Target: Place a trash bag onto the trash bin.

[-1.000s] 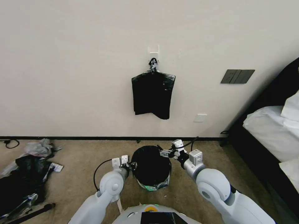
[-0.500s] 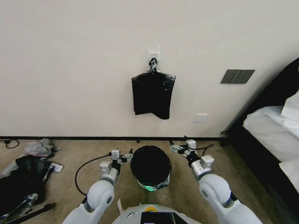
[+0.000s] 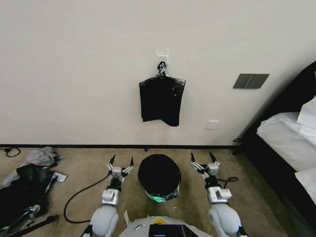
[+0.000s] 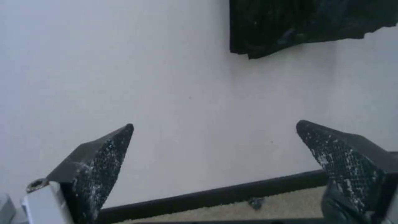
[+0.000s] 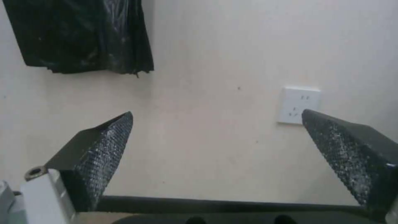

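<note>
The trash bag point(image 3: 159, 174) is a glossy black film that lines the trash bin and drapes over its rim. Of the trash bin itself just a pale strip point(image 3: 157, 197) shows at the foot, on the carpet in front of me. My left gripper point(image 3: 121, 160) stands open to the left of the bin, apart from the bag, its fingers point(image 4: 99, 161) pointing at the wall. To the right of the bin my right gripper point(image 3: 201, 156) is also open and holds nothing, with its fingers point(image 5: 95, 149) spread wide.
A flat sheaf of black bags point(image 3: 161, 100) hangs from a wall hook above the bin. A heap of black and grey litter point(image 3: 23, 184) lies at the left. A bed point(image 3: 289, 138) stands at the right. A black cable point(image 3: 82, 194) trails on the carpet.
Both grippers have come off the bag's rim, swung outward to either side of the bin and turned to point at the wall. The bag stays over the bin.
</note>
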`<state>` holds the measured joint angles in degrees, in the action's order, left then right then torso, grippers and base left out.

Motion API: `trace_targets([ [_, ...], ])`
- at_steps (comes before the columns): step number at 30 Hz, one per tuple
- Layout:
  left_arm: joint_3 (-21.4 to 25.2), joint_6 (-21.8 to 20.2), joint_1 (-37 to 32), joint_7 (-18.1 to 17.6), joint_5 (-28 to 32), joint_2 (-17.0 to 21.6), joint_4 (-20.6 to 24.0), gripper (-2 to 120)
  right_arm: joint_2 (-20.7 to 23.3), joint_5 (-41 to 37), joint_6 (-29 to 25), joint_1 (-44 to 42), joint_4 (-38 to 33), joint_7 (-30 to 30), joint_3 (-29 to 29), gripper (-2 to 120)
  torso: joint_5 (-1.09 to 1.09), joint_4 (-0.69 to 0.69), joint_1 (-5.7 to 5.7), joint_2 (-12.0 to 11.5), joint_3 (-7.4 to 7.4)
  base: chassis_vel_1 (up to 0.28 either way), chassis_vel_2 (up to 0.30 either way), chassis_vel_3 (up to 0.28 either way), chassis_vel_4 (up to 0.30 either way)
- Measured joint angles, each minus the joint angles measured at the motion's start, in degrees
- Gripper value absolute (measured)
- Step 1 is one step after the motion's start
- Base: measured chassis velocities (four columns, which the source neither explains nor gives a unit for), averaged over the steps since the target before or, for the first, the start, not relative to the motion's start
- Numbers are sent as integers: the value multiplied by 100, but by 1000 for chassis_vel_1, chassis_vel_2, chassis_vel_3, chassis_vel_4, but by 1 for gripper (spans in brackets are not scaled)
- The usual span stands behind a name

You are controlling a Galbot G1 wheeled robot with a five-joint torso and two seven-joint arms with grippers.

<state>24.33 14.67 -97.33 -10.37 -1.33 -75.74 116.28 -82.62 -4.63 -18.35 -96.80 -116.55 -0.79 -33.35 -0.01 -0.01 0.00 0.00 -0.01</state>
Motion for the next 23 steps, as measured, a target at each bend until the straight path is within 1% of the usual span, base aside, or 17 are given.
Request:
trace_targets([
  [1, 37, 65, -79, 9, -27, -63, 21, 100, -54, 13, -131, -84, -1, 37, 4, 100, 1, 1, 0, 0, 0, 0, 0, 0, 0],
  [5, 129, 165, -252, 16, -41, -102, 133, 100, -101, 75, -286, -219, -125, 103, 91, 100, 1, 1, 0, 0, 0, 0, 0, 0, 0],
  [9, 192, 166, -340, -21, -12, -104, 215, 100, -104, 101, -287, -251, -213, 109, 159, 100, 1, 2, 0, 0, 1, 0, 0, 0, 0],
  [23, 193, 134, -339, -48, 48, -93, 236, 100, -83, 95, -240, -238, -238, 105, 182, 100, 1, 1, 0, 0, 0, 0, 0, 0, 0],
])
